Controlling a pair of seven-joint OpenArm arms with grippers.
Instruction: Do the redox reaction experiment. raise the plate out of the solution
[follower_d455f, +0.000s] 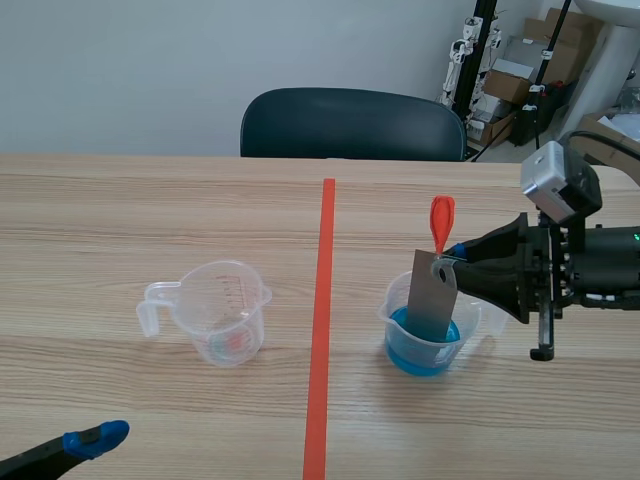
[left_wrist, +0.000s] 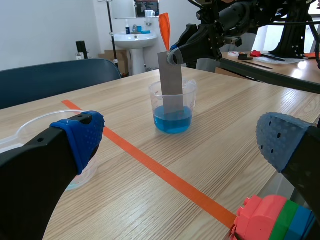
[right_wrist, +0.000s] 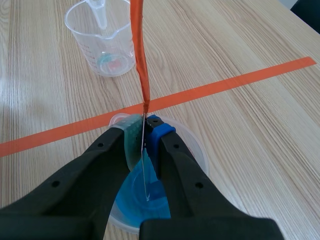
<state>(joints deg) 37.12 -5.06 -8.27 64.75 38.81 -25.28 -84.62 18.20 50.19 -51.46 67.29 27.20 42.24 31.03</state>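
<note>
A grey metal plate (follower_d455f: 432, 296) with an orange tab (follower_d455f: 442, 222) at its top stands in a clear beaker (follower_d455f: 430, 330) of blue solution (follower_d455f: 422, 350), its lower end in the liquid. My right gripper (follower_d455f: 452, 256) comes in from the right and is shut on the plate's upper edge. In the right wrist view the plate (right_wrist: 145, 165) shows edge-on between the pads, above the blue liquid (right_wrist: 142, 192). The left wrist view shows the plate (left_wrist: 171, 82) in its beaker (left_wrist: 173, 107) ahead of my open left gripper (left_wrist: 177, 145). In the scene view only one blue fingertip (follower_d455f: 95, 438) shows, at the near left.
A clear measuring cup (follower_d455f: 222, 312) with a handle stands left of the orange tape line (follower_d455f: 322, 330). A dark chair (follower_d455f: 352, 124) sits behind the far table edge. Boxes and stands fill the back right corner. A coloured toy block (left_wrist: 272, 220) lies near my left gripper.
</note>
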